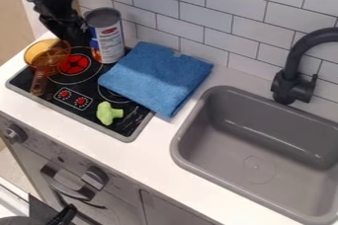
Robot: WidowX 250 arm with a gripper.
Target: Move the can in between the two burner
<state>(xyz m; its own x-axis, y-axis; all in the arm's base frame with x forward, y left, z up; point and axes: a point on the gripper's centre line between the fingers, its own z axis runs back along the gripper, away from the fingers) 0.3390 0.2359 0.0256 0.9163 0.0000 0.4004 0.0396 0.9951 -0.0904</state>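
Camera view: we see the black gripper (78, 36) hanging over the back left part of the stove top (86, 111), just beside the can; we cannot tell whether it is open or closed. Our can (109, 39) stands upright at the back of the stove top, just beside the red burner (74, 64), with the folded blue cloth (155, 76) on its other side. That cloth covers the right part of the stove top, including some of the second burner (113, 95), and spreads past the edge. We find the amber pan (45, 58) at the back left corner of the stove top, handle toward the front, and a green toy piece (107, 113) near its front edge. To the right of the stove top, we have the gray sink (228, 91) and the black faucet (288, 81).
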